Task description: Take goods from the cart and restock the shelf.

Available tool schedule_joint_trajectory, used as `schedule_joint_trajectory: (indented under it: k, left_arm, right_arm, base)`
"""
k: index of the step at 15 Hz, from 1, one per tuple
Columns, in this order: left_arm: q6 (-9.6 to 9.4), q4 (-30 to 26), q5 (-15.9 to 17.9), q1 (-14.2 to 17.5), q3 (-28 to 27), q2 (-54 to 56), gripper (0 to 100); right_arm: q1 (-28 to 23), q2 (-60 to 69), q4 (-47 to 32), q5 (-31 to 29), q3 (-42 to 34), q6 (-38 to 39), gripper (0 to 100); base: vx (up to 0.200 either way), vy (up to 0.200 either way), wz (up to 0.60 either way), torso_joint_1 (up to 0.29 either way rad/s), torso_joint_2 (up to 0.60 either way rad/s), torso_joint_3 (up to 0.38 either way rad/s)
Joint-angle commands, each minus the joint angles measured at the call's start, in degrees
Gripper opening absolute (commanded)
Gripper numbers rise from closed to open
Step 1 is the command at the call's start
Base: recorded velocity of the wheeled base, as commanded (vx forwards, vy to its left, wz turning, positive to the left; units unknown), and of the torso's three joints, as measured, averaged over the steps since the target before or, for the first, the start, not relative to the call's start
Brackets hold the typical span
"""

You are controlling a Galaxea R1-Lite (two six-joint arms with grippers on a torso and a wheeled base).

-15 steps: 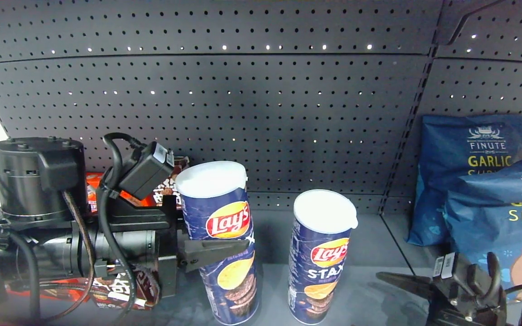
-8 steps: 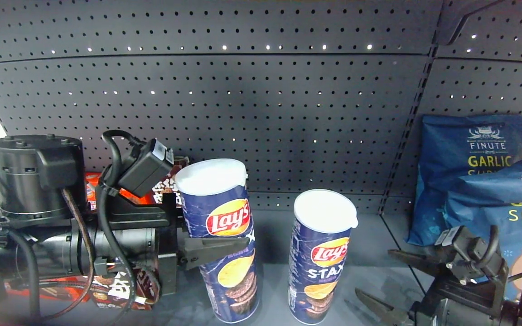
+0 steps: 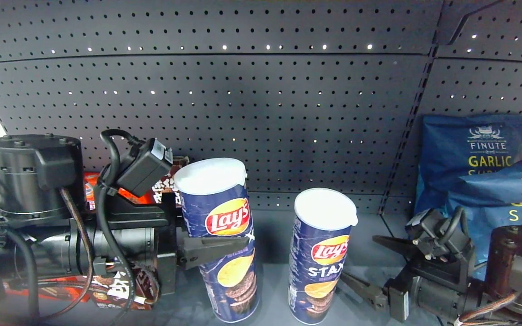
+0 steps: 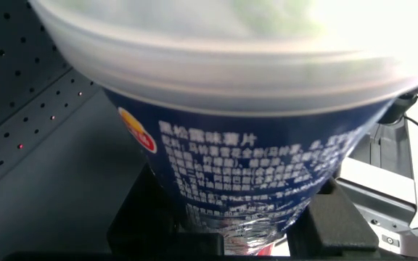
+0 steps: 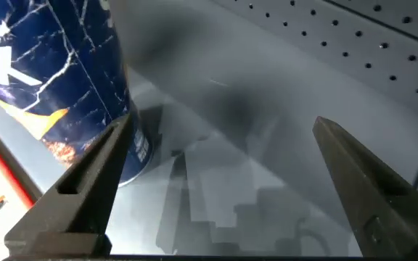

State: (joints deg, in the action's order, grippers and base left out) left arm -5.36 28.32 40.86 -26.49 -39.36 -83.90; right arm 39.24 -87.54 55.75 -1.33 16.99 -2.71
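Two tall blue chips cans with white lids are on the dark shelf (image 3: 274,235). My left gripper (image 3: 215,248) is shut on the left can (image 3: 218,217), one finger across its middle; the can leans slightly. In the left wrist view that left can (image 4: 252,174) looms over the left gripper (image 4: 242,235), its lid close to the camera. The right can (image 3: 322,253) stands upright and free. My right gripper (image 3: 372,267) is open just right of it, low over the shelf. In the right wrist view the right gripper (image 5: 222,123) is spread wide, with the right can (image 5: 56,87) beside one finger (image 5: 85,196).
Blue snack bags (image 3: 469,154) lean against the pegboard back (image 3: 261,117) at the right, behind my right arm. Red and brown packets (image 3: 120,290) lie at the left under my left arm. A gap of bare shelf separates the two cans.
My right arm has come in from the lower right toward the right can, gripper open. The left gripper and its can have hardly moved.
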Motion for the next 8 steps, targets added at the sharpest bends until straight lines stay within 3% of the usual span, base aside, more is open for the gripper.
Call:
schedule_joint_trajectory:
  k: [1, 8]
  left_arm:
    - [0.0, 0.0, 0.0, -0.1, 0.0, 0.0, 0]
    - [0.0, 0.0, 0.0, 0.0, 0.2, 0.0, 0]
  right_arm:
    - [0.3, -2.2, 0.1, 0.1, 0.8, 0.0, 100]
    - [2.4, -2.5, 0.1, 0.4, 0.4, 0.0, 100]
  base:
    - [0.0, 0.0, 0.0, 0.0, 0.0, 0.0]
    - [0.0, 0.0, 0.0, 0.0, 0.0, 0.0]
